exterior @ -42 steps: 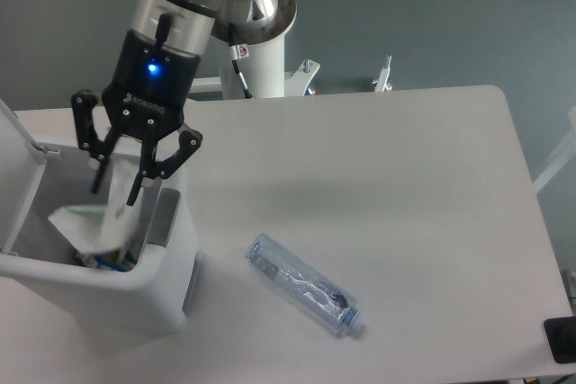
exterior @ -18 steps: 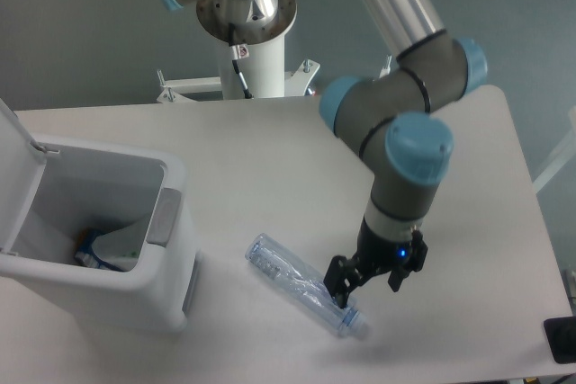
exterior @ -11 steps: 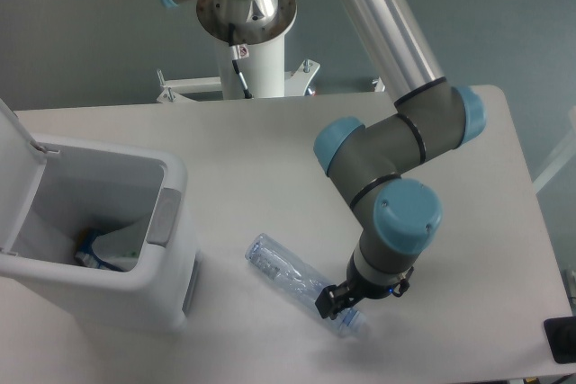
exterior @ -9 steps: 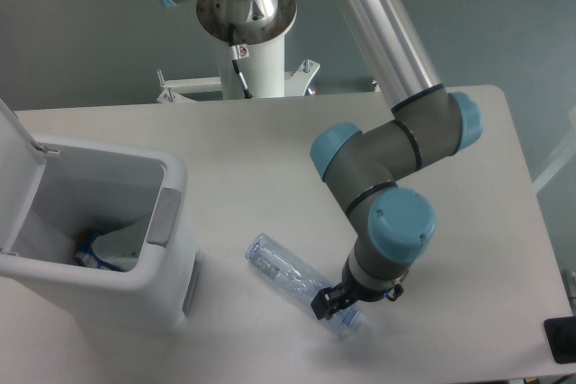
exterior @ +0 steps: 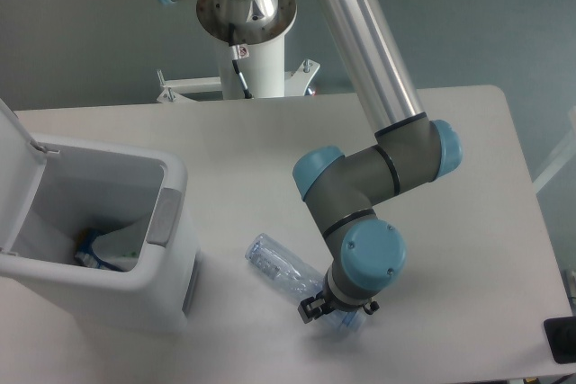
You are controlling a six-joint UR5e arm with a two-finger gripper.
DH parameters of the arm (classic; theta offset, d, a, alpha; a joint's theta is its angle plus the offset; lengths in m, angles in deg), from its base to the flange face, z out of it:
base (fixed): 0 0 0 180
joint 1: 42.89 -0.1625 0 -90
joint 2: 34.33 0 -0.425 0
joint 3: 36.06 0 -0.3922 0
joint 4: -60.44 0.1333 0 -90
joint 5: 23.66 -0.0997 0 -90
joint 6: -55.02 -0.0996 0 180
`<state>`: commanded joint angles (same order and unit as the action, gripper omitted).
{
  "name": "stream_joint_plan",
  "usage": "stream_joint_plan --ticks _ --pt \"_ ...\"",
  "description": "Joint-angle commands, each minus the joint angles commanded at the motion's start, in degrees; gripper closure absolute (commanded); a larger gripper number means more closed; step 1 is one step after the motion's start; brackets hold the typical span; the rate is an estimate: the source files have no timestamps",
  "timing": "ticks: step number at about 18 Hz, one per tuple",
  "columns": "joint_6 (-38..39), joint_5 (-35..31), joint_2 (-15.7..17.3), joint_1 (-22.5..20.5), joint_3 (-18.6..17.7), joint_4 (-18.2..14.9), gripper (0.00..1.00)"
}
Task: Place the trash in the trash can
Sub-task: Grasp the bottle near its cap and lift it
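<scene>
**One bottle on the tabletop, one scrap in the bin**

The pale grey rectangular tabletop [exterior: 270, 146] with rounded corners fills most of the view and carries everything else.

One silver-and-blue robot arm [exterior: 364, 69] comes down from the white pedestal base [exterior: 247, 51] at 12 o'clock and folds over the lower middle of the tabletop, its blue-capped wrist joints stacked above the bottle.

One white boxy plastic trash can [exterior: 171, 249] with rounded corners stands at 9 o'clock. Its hinged white lid [exterior: 11, 173] is raised at the far left, and a grey latch panel [exterior: 163, 213] shows on the side facing the arm. The can is open on top.

One clear, crushed plastic bottle [exterior: 279, 267] lies on its side on the tabletop at 6 o'clock, just to the right of the can and apart from it, running from upper left to lower right. Its lower-right end shows past the wrist.

One crumpled white paper scrap [exterior: 112, 245] lies inside the can, low against its right wall, beside a small blue bit.

The one black gripper [exterior: 335, 308] sits at the bottle's lower-right end, mostly hidden beneath the wrist. Its fingers are open, not clenched on the bottle.
</scene>
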<state>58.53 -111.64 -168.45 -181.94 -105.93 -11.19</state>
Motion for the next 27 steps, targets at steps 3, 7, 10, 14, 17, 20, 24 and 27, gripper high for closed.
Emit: stream_joint_plan --ticks 3,7,10,14,17,20,24,27 --pt "0.3 -0.1 -0.1 0.0 0.1 0.0 0.47" --pt "1.1 -0.3 -0.6 0.0 1.2 0.2 0.52" --pt "1.1 0.2 0.9 0.0 1.4 0.6 0.53" --pt "0.8 2.2 4.3 -1.0 2.6 3.4 0.53" --pt "0.6 6.9 8.0 -2.4 2.9 6.4 0.53" --pt "0.4 11.4 11.6 -2.8 2.9 10.3 0.53" --pt "0.4 17.2 15.9 -2.2 2.9 15.9 0.52" --pt "0.5 20.8 18.8 -0.9 2.9 18.3 0.52"
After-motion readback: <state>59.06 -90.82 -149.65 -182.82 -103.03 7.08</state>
